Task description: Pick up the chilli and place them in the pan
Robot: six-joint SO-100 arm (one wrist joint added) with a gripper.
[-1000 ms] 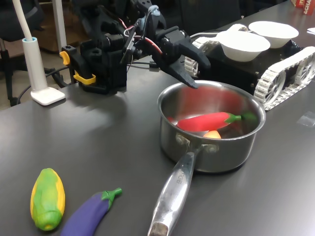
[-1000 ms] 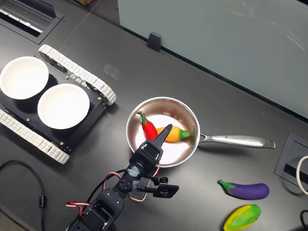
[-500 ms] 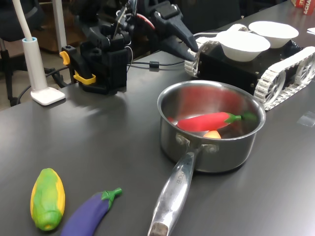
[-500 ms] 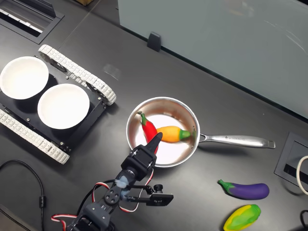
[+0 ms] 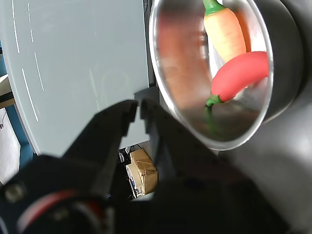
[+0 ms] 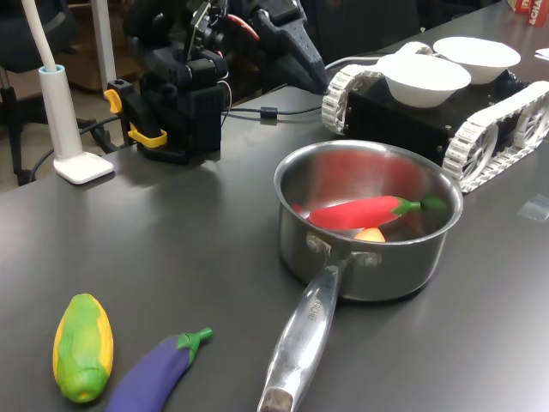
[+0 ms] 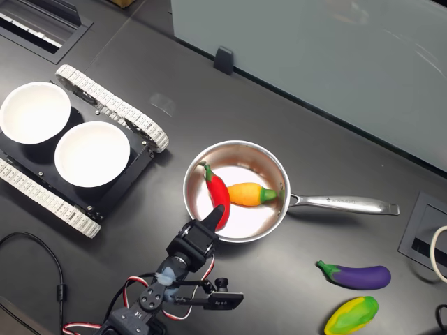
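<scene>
Pulled back off the pan [image 7: 235, 155] toward 7 o'clock in the second exterior view, the hand [image 7: 215, 216] was nearly closed and empty, chilli [image 7: 216, 190] already inside, so looked done, just park.

Chilli [image 7: 216, 190] in the pan [image 7: 269, 164] — hand [image 7: 212, 216] just beside its rim.

— Anything showing up that we can read?

— The pan [image 6: 364, 225] handle is carrying a small engraved mark in the first exterior view, but it is coming through too blurred to make out.

— And the red box [image 6: 529, 5] peeking in at the first exterior view's top right corner?

— Letters are showing on it, cut off and too small to read.
</scene>
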